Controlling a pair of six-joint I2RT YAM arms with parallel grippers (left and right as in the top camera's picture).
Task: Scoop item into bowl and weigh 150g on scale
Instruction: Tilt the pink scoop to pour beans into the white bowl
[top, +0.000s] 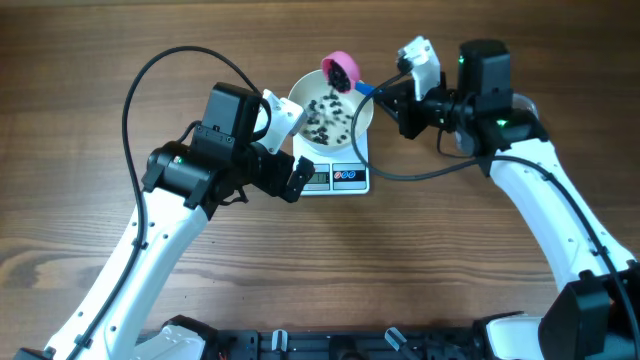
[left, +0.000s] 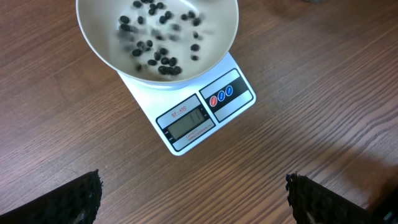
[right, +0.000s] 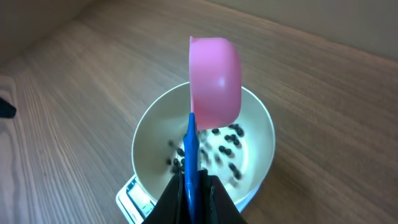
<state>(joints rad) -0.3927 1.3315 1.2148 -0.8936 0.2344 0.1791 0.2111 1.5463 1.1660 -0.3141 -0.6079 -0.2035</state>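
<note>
The white bowl (top: 348, 116) (left: 99, 43) (right: 149, 130) stands on the white scale (top: 335, 177) (left: 205, 115) with black beads (top: 322, 118) (left: 155, 56) (right: 227, 146) scattered in it, some blurred in motion. My right gripper (top: 385, 92) (right: 193, 186) is shut on the blue handle (right: 190, 155) of a pink scoop (top: 341, 70) (right: 216, 81), tipped on its side over the bowl's far rim. My left gripper (top: 290, 178) (left: 193, 199) hovers open over bare table by the scale's front left corner, nothing between its fingers.
The scale's grey display (left: 186, 123) and its round buttons (left: 221, 95) face the table's front. Wooden table (top: 100, 60) surrounds the scale. Black cables loop from both arms over the table.
</note>
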